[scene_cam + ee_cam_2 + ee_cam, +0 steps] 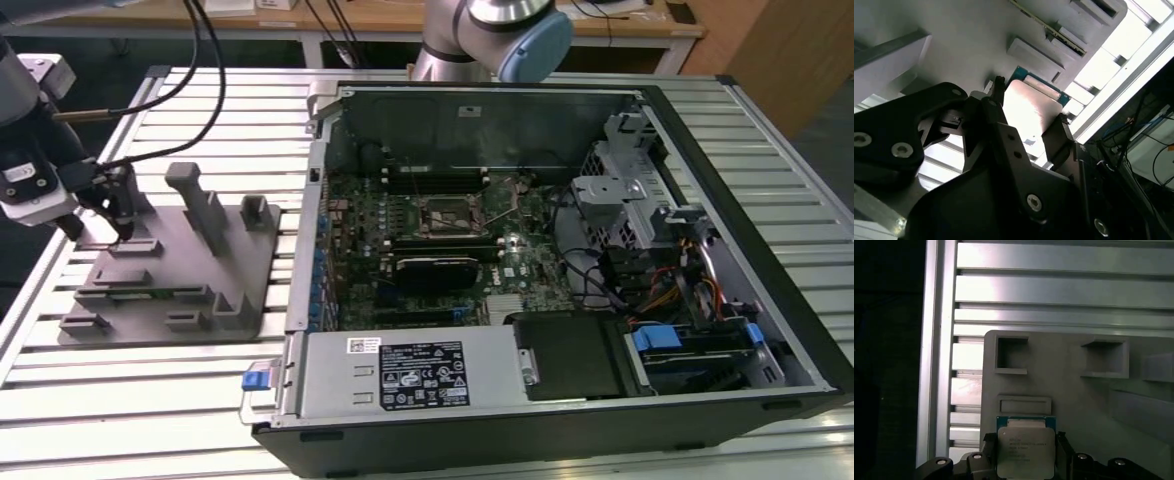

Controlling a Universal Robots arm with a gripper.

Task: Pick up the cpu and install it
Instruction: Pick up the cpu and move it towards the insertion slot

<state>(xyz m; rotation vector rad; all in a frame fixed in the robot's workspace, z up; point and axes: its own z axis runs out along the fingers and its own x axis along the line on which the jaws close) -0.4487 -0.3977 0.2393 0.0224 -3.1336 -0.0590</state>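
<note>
Pincer (98, 228) at the exterior view's far left hangs low over the grey plastic fixture (174, 270), which lies on the slotted aluminium bench (160, 400). In both wrist views its two black fingers (987, 452) press against opposite edges of the cpu (1026, 452), so it is clenched on the chip. The chip's pale silver lid faces the first wrist camera, and a thin rim of green board shows along one side. That side sits just beside a low rectangular block (1024, 404) moulded into the fixture. The chip is raised a little off the fixture. In the second wrist view the cpu (1029, 107) shines bright between the fingertips, with the fixture's grey surface behind it. Two square pockets (1011, 355) of the fixture sit further along, near the bench's slats. Well apart, toward the exterior view's right, the computer case (561, 420) lies on its side on the bench with its motherboard (441, 240) exposed. A square metal socket frame (447, 213) sits near the board's middle. Black cables (200, 60) run from the arm's wrist
</note>
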